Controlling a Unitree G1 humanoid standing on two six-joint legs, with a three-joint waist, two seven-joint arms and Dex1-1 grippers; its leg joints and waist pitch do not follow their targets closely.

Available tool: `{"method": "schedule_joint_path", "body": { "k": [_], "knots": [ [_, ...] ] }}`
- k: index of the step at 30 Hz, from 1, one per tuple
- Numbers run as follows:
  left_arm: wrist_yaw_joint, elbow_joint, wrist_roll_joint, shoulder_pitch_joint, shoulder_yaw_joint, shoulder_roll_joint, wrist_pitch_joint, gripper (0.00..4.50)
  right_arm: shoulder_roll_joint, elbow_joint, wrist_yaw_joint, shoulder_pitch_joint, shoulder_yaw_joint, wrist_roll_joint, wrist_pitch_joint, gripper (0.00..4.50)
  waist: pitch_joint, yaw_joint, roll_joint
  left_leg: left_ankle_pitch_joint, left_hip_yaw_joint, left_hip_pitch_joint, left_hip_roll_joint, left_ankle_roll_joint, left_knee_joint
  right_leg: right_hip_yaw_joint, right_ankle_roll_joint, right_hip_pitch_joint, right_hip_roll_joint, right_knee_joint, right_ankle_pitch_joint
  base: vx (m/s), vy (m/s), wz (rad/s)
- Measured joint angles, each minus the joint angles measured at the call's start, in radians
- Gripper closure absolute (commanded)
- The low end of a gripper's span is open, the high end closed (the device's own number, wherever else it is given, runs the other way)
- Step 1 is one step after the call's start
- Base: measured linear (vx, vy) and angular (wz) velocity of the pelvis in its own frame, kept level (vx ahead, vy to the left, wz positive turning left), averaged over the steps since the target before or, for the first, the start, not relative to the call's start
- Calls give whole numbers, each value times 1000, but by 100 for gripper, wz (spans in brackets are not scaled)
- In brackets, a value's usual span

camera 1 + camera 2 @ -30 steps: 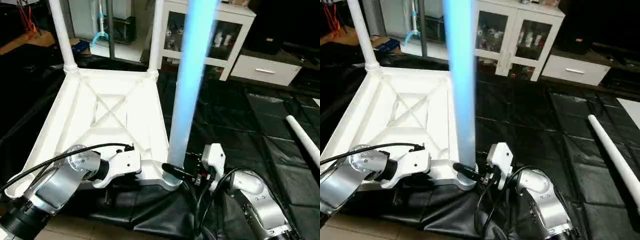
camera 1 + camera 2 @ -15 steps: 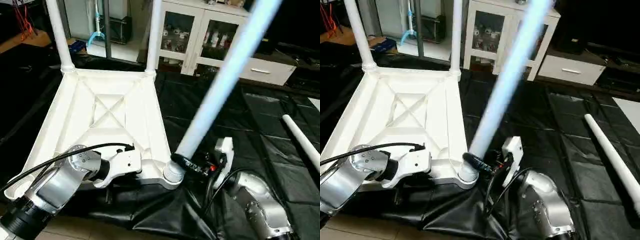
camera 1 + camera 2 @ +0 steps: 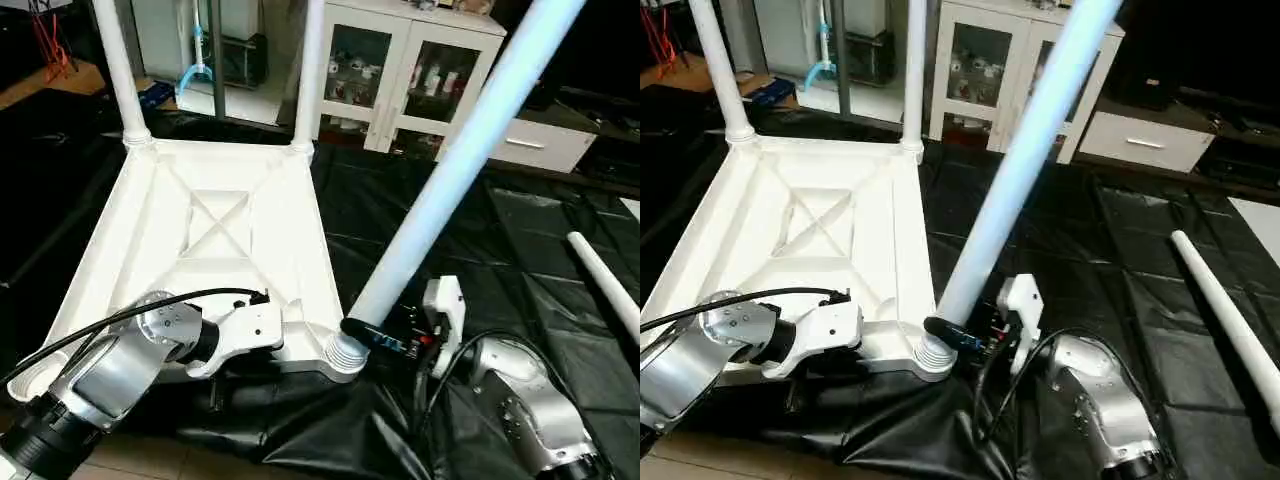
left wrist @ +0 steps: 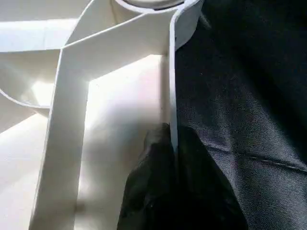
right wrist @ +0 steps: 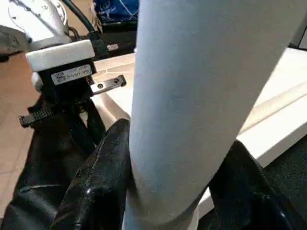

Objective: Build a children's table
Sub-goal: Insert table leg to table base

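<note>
An upturned white table top lies on a black sheet, its X-ribbed underside facing up and round sockets at its corners. Four white legs are in the scene. Two legs, one at the far left corner and one at the far right corner, stand upright in their sockets. A third leg sits with its ribbed threaded end in the near right socket and leans steeply away to the right (its upper part runs out past the top of the frame). The fourth leg lies loose on the sheet, well apart to the right.

The right gripper clamps the leaning leg just above the socket, one black finger on each side of the tube, jaws about half spread around it. The left gripper pinches the top's thin near rim, its fingers closed almost completely on the wall, near the same corner socket. The white wrist housing of the left arm rests over the top's near edge.

Behind the sheet stands one white cabinet with two glass doors, and one white drawer unit sits low beside it.
</note>
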Motion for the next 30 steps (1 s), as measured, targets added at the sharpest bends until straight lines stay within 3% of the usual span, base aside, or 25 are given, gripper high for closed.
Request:
{"method": "schedule_joint_path", "body": {
  "k": [7, 20, 30],
  "knots": [
    [4, 4, 1, 0, 0, 0, -1, 448, -3, 9, -7, -10, 10, -4, 1, 266, -1, -6, 0, 0, -3, 0, -2, 0, -3, -1, 0, 1, 0, -17, 0, 0, 0, 0],
    [-6, 4, -1, 0, 0, 0, 0, 448, -11, 23, -15, -8, 44, -19, -93, 266, -2, -7, 3, 0, -3, 0, -4, 0, -7, 1, 0, 0, -1, -16, 0, 0, 0, 0],
    [-5, 4, -1, 0, 0, 0, 1, 450, -11, 36, -15, -8, 51, -19, -119, 266, -2, -7, 3, 0, -3, 0, -4, 0, -7, 1, 0, 0, -1, -16, 0, 0, 0, 0]
  ]
}}
